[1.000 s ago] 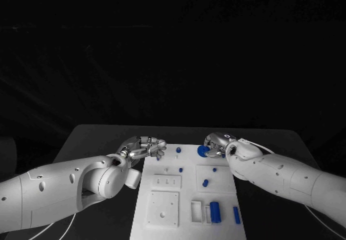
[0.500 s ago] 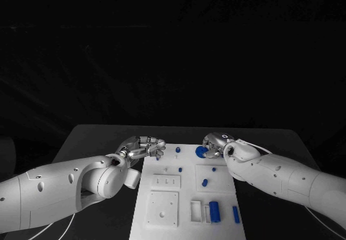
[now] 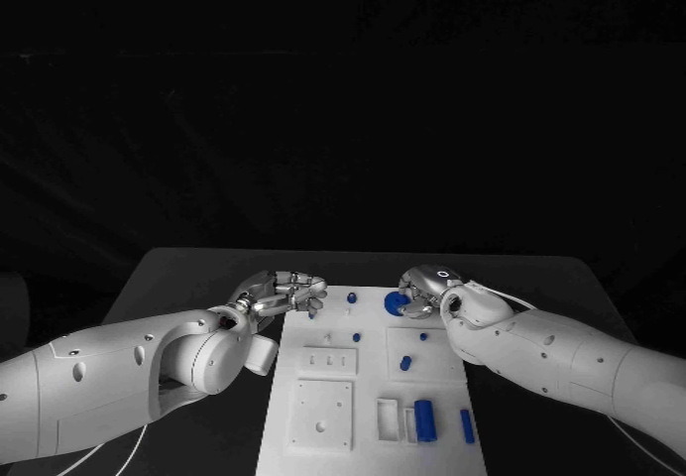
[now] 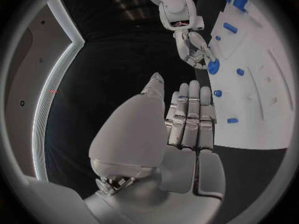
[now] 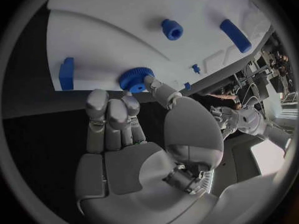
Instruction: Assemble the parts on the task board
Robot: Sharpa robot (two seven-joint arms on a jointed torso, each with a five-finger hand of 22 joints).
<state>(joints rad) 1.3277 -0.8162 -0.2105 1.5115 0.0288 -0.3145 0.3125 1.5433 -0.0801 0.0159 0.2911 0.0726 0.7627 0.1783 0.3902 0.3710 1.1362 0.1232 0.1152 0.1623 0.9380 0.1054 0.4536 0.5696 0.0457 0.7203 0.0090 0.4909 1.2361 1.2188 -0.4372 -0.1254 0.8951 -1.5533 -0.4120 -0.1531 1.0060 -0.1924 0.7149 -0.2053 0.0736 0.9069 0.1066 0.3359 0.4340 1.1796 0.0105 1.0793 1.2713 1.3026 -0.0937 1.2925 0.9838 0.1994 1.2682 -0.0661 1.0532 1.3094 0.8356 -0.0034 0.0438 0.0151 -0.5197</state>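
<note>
We are seeing the right robot hand [image 3: 419,294] pinching a round blue gear [image 5: 136,78] at the far edge of the white task board [image 3: 326,438], its thumb on the gear's rim and the other fingers [image 5: 109,115] lying side by side. The left robot hand [image 3: 286,294] is hovering by the board's far left corner, its fingers curling loosely and gripping nothing. Blue parts, among them a cylinder [image 3: 424,415], are lying on the board, on the black table [image 3: 186,278].
</note>
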